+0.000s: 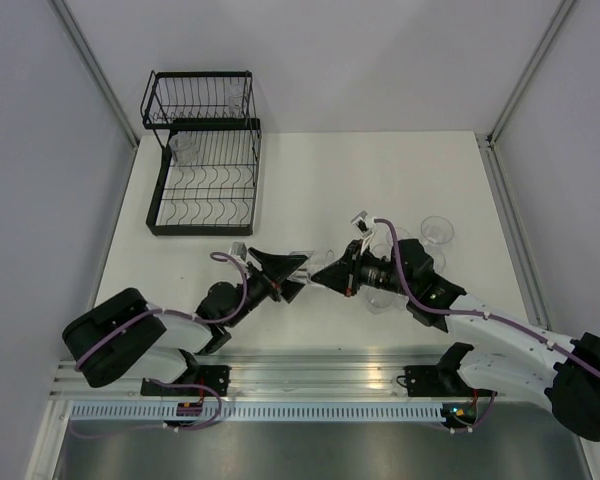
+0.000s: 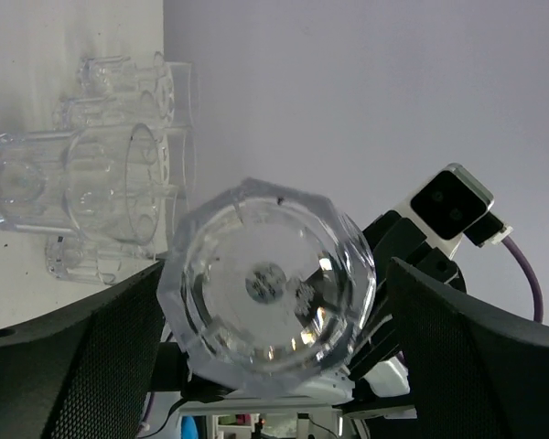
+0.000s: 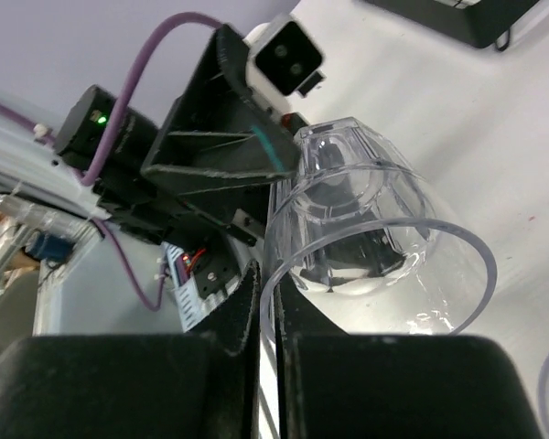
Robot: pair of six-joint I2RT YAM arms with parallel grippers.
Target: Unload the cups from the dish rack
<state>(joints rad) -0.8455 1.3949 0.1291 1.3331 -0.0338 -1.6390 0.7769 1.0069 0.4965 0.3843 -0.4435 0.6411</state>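
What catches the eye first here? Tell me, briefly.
At centre, the right end effector is shut on the rim of a clear cup, with the left end effector open around its base. Unloaded cups cluster right of them; the black dish rack stands far left.

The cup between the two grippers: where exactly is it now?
Top view: the cup hangs above the table's centre front, its rim pinched by the right gripper, its base between the fingers of the open left gripper; other cups stand to its right.
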